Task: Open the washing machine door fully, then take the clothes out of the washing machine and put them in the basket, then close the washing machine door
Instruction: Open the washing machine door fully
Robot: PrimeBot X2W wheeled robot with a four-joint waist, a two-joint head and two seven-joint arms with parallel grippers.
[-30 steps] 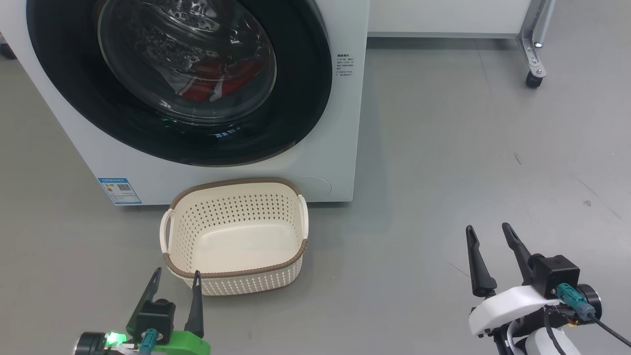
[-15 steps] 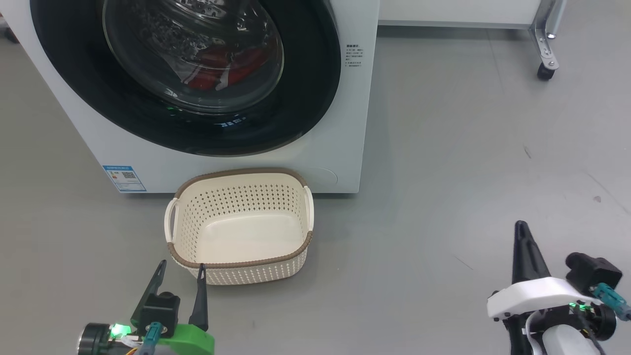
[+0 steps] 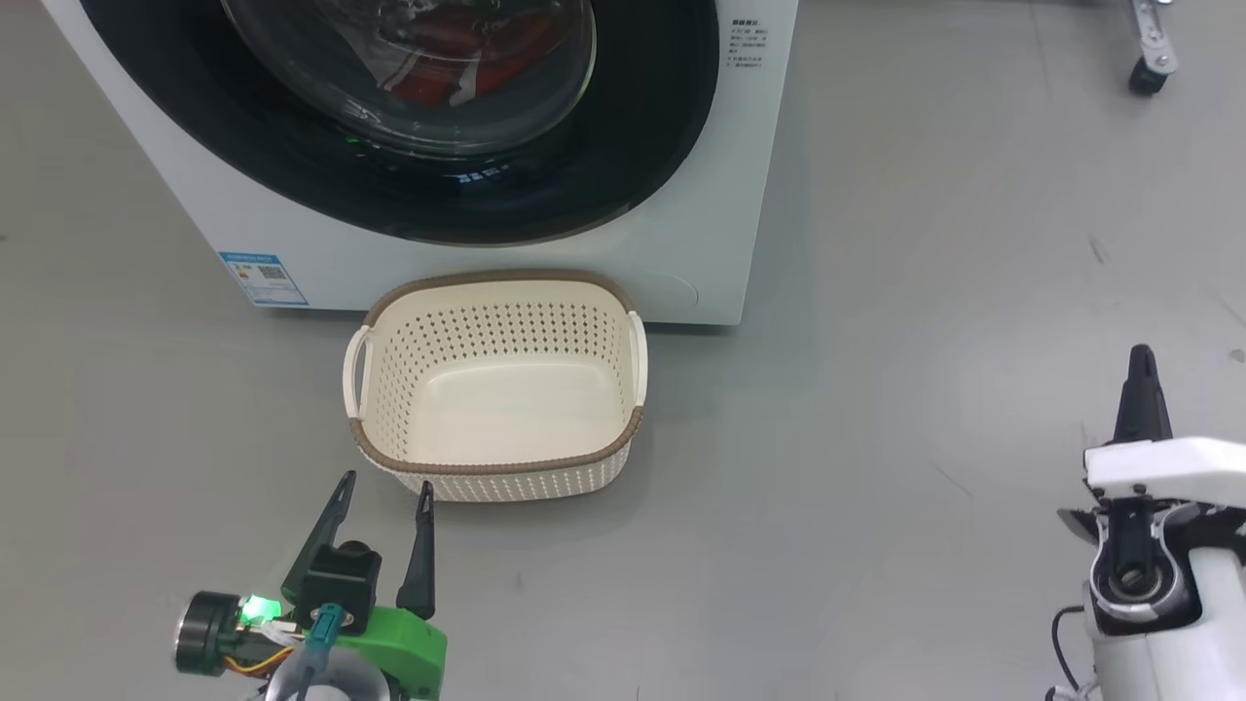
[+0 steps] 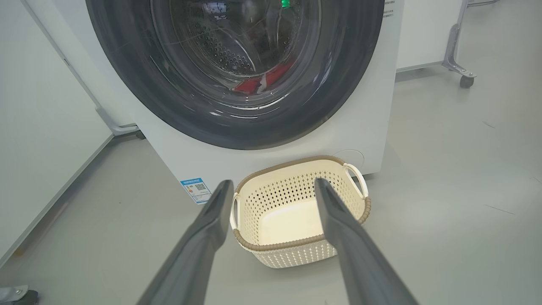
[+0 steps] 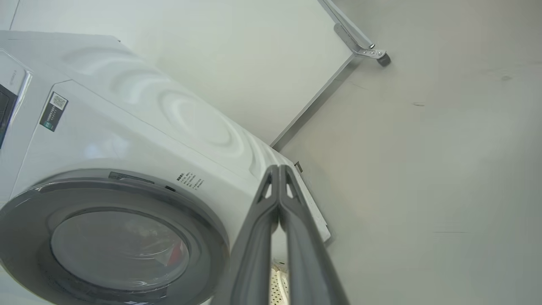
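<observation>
The white washing machine (image 3: 681, 234) stands ahead with its round black-ringed door (image 3: 633, 146) closed. Red clothes (image 3: 467, 58) show through the glass, also in the left wrist view (image 4: 258, 82). The cream basket (image 3: 496, 467) with a brown rim sits empty on the floor right before the machine. My left gripper (image 3: 382, 487) is open, its tips just short of the basket's near rim. My right gripper (image 3: 1141, 365) is shut on nothing, low at the right over bare floor, far from the door. In the right wrist view its fingers (image 5: 277, 178) meet, with the washing machine door (image 5: 106, 237) tilted to the left.
Grey floor stretches to the right of the machine. A metal-framed white panel on castors (image 3: 1149, 68) stands at the far right, behind the machine's line. A white wall panel (image 4: 38, 140) runs along the machine's left side.
My right gripper has shut and rolled onto its side, drifting right. The head camera has tilted, so machine and basket sit higher and further right in view. The left gripper stays open.
</observation>
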